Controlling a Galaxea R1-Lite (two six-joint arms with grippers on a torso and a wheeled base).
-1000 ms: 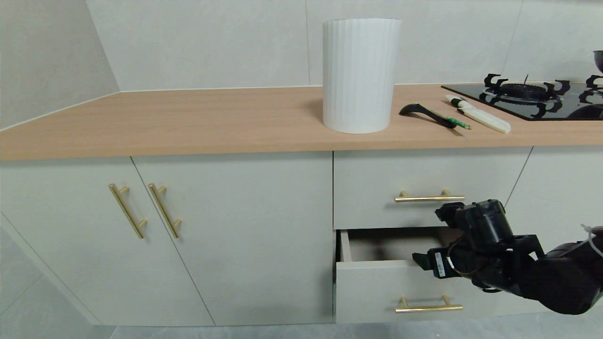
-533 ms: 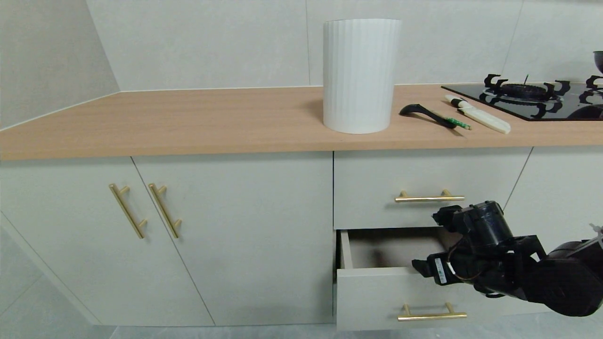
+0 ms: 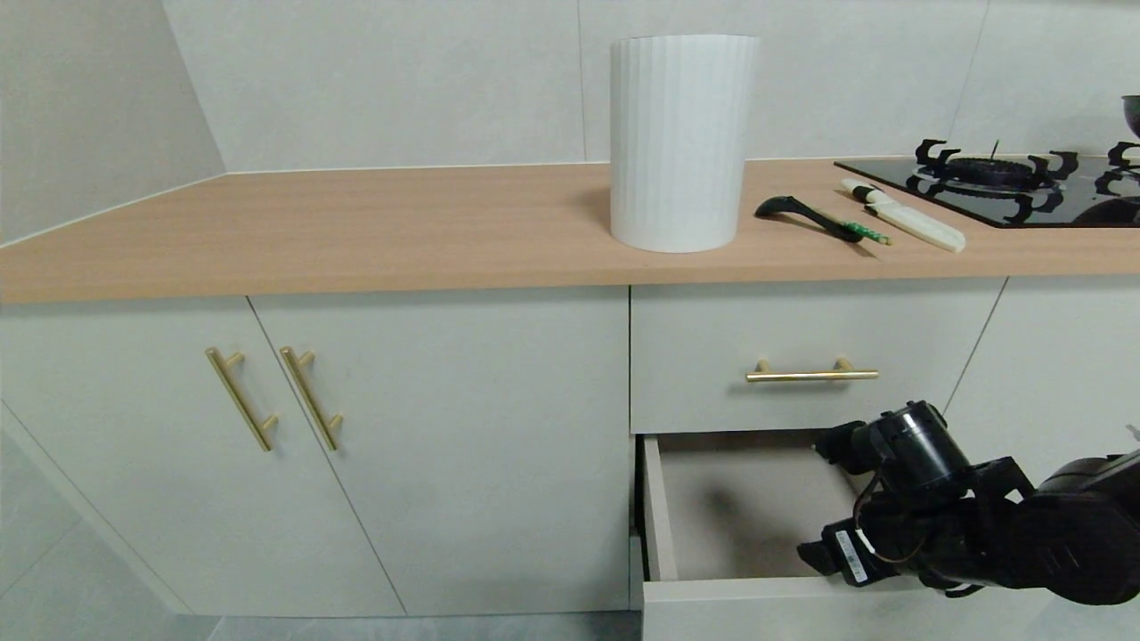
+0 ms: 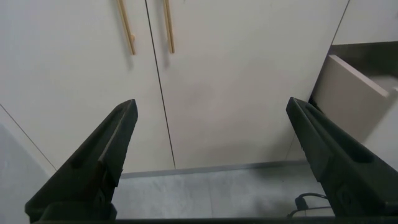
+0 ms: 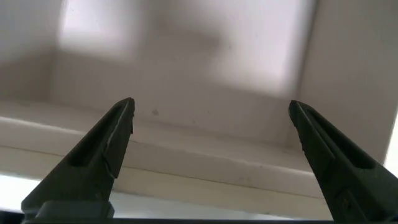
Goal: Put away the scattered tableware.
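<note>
On the wooden counter a black ladle [image 3: 810, 218] lies beside a white sheathed knife [image 3: 904, 223]. Below them the lower drawer [image 3: 739, 507] stands pulled out, and what shows of its inside looks bare. My right gripper [image 3: 824, 559] hovers at the drawer's front right corner. In the right wrist view that gripper [image 5: 211, 106] is open, its fingers spread over the drawer's rim [image 5: 186, 155] with nothing held. My left gripper [image 4: 210, 109] is open too, low down, facing the cabinet doors [image 4: 205, 93], with the drawer's side [image 4: 354, 81] off to one edge.
A tall white ribbed container [image 3: 681, 142] stands on the counter left of the ladle. A black gas hob [image 3: 997, 182] occupies the counter's far right. The upper drawer with a brass handle [image 3: 810, 375] is closed. Double doors with brass handles [image 3: 267, 398] are on the left.
The lower drawer has slid out much further toward me. My right gripper has moved down and back along with its front edge.
</note>
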